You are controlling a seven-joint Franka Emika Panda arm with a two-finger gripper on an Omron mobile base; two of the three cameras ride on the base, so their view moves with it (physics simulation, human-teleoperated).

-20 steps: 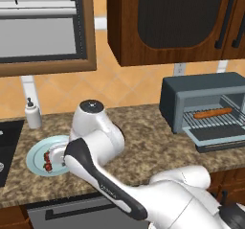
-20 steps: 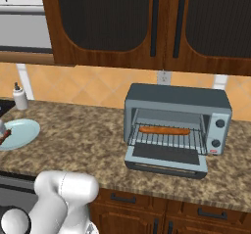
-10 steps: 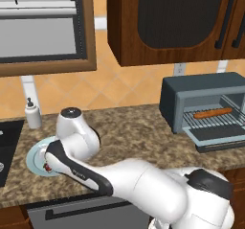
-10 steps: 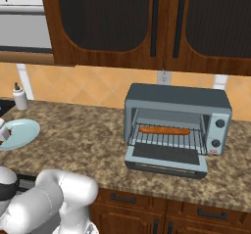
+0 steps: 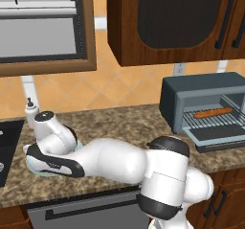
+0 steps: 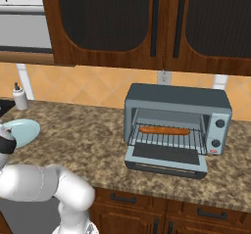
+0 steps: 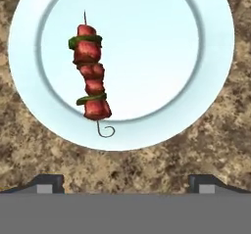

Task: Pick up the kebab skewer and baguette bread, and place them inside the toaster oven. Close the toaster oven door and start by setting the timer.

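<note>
The kebab skewer (image 7: 89,72), red meat chunks with green bits, lies on a pale blue plate (image 7: 196,81), left of the plate's centre. My gripper (image 7: 126,183) hangs above the plate's near rim, open, with nothing between its fingertips (image 7: 46,182). In the left base view my arm covers most of the plate (image 5: 31,167). The toaster oven (image 5: 201,83) (image 6: 176,97) stands on the counter to the right. Its door (image 5: 217,138) (image 6: 165,160) is folded down flat. The baguette bread (image 5: 213,113) (image 6: 164,130) lies on the wire rack inside.
A white soap bottle (image 5: 31,113) (image 6: 19,97) stands by the wall behind the plate (image 6: 22,130). A dark sink (image 5: 7,146) lies at the far left. Two knobs (image 6: 219,123) sit on the oven's right side. Wooden cabinets hang above the speckled counter (image 6: 83,135).
My arm has swung left and folded down over the plate. The oven, its door and the baguette have stayed put.
</note>
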